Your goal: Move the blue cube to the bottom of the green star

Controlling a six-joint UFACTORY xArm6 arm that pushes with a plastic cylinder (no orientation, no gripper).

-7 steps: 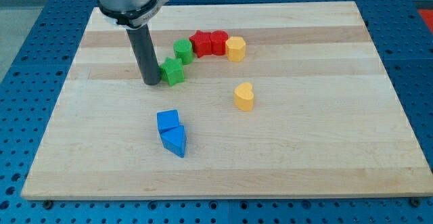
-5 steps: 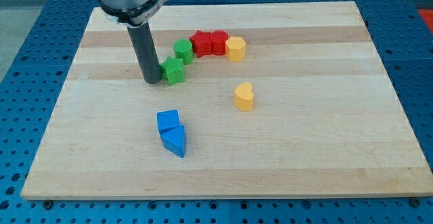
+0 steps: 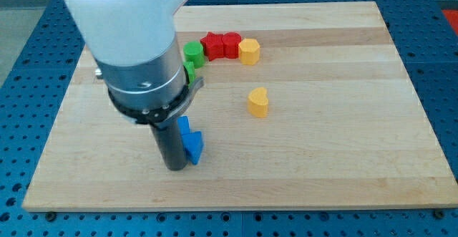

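Observation:
My tip rests on the board at the view's lower left, touching the left side of the blue blocks. The blue cube shows only as a sliver behind the rod. A blue triangular block sits just right of the tip. The green star is almost wholly hidden behind the arm's body, with only a green edge showing. It lies above the blue blocks.
A green round block, two red blocks and a yellow hexagonal block form a row near the view's top. A yellow heart stands at mid board. The wooden board sits on a blue perforated table.
The arm has moved from beside the green star down to the left of the blue blocks. It now covers the star and most of the blue cube.

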